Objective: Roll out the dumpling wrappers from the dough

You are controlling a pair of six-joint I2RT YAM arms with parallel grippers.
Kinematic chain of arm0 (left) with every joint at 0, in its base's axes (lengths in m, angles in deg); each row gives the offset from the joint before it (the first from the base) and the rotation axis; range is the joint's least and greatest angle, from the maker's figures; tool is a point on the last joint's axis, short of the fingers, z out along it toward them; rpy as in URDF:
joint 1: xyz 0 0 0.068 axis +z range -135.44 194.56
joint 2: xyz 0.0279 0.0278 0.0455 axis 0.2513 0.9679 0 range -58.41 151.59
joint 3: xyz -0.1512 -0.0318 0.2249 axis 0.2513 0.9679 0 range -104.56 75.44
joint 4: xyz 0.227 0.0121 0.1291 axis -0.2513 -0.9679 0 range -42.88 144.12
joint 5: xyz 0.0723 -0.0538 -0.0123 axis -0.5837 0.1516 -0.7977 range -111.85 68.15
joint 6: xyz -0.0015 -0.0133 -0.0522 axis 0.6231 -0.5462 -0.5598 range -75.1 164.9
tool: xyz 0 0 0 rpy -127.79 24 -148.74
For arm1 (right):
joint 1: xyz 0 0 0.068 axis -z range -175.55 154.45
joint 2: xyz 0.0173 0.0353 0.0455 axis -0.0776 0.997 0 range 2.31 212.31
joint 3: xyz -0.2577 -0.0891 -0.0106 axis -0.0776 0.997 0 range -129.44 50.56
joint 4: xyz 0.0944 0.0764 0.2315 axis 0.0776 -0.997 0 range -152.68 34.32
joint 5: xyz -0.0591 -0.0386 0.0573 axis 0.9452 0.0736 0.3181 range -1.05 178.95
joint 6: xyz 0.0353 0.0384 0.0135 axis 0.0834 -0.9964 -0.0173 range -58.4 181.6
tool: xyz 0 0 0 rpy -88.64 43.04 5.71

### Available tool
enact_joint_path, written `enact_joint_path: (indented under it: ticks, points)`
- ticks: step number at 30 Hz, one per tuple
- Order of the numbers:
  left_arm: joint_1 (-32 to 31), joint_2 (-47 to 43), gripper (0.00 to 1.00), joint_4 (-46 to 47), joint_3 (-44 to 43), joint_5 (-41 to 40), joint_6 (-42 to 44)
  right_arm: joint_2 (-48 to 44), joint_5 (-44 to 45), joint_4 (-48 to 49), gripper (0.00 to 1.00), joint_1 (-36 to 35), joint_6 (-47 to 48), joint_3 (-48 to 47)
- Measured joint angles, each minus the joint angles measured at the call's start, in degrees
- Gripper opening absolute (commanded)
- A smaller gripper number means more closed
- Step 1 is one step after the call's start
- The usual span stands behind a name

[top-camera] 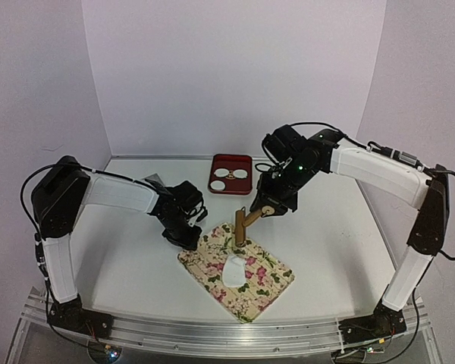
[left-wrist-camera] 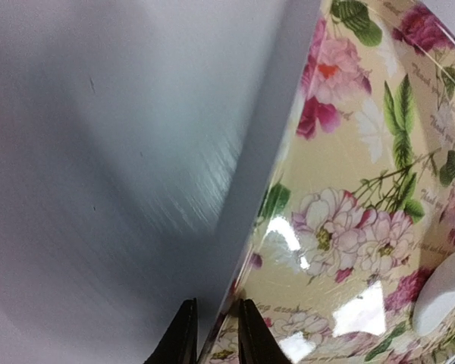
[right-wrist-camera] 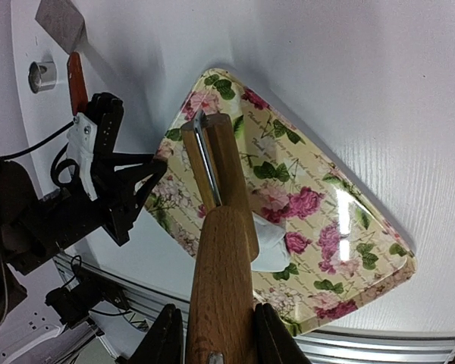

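The dough [top-camera: 235,271] is a small white lump lying mid-mat on the floral mat [top-camera: 267,292]. It also shows in the right wrist view [right-wrist-camera: 271,244] and at the edge of the left wrist view [left-wrist-camera: 441,292]. My right gripper [top-camera: 267,206] is shut on the handle of a wooden roller [right-wrist-camera: 221,303], whose roller head [top-camera: 240,230] hangs tilted over the mat's far corner, just short of the dough. My left gripper [top-camera: 186,239] pinches the mat's left edge [left-wrist-camera: 246,227] between its fingers [left-wrist-camera: 252,337]. Round white wrappers [top-camera: 222,173] lie in a red tray [top-camera: 232,163].
The red tray stands at the back centre of the table. A metal spatula [right-wrist-camera: 61,23] with a red handle and a small metal ring [right-wrist-camera: 41,74] lie on the table beyond my left gripper [right-wrist-camera: 125,189]. The mat's near corner is close to the table's front rail [top-camera: 212,326].
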State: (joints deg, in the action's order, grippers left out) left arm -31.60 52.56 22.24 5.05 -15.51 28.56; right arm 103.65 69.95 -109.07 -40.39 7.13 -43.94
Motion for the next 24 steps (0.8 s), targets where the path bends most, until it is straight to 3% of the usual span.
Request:
enact_joint_path:
  ticks: [13,20,24]
  points:
    - [-7.0,-7.1,0.19,1.5,9.4,0.4,-17.2,-0.4,-3.5,-0.2,0.0,0.0,5.2,0.6]
    - [-7.7,-13.4,0.36,0.3,11.7,3.0,-25.9,-5.6,-5.9,-2.1,0.0,0.0,7.2,7.7]
    - [-6.5,-14.2,0.37,-0.8,9.0,5.8,-27.1,-8.4,-6.9,-3.3,0.0,-0.3,7.3,10.2]
